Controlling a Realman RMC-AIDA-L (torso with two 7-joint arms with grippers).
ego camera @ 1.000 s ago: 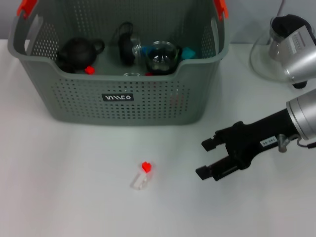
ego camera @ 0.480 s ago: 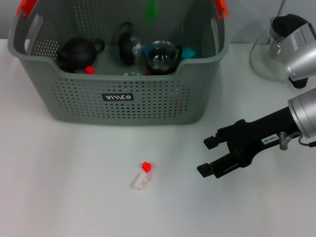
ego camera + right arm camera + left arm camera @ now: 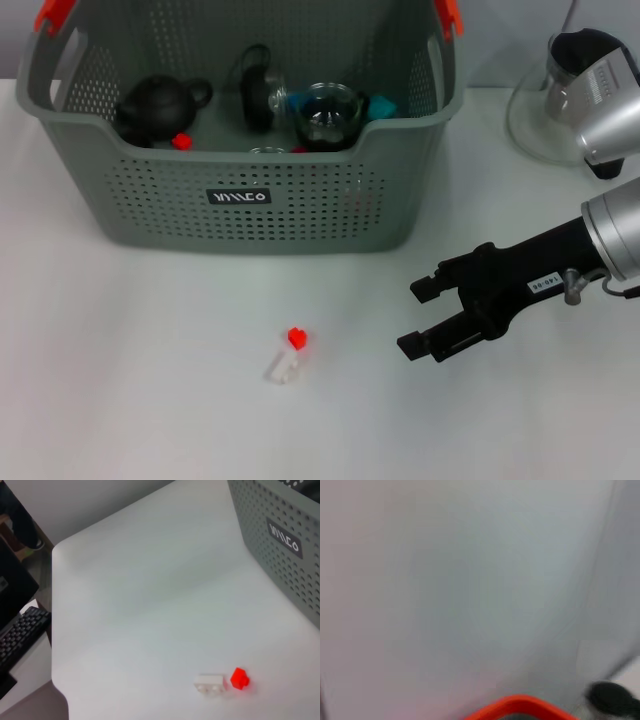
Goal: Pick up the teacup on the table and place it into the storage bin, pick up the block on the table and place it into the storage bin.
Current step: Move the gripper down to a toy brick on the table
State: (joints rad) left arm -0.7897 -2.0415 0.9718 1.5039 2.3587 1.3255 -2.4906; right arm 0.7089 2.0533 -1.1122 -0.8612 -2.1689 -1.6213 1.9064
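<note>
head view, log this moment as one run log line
right gripper: open, above table, right of block | block: on table, ungrasped | storage bin: holds glass cup, black teapot | left gripper: not in view

The setting is presenting as a robot test bench in a lab or office. A plain white table (image 3: 130, 400) is standing against a bare pale wall (image 3: 90, 500), with nothing domestic showing around it. Beyond the table's edge in the right wrist view, a black keyboard (image 3: 17, 635) is lying on a lower surface, possibly a desk, pointing to a workstation alongside.
</note>
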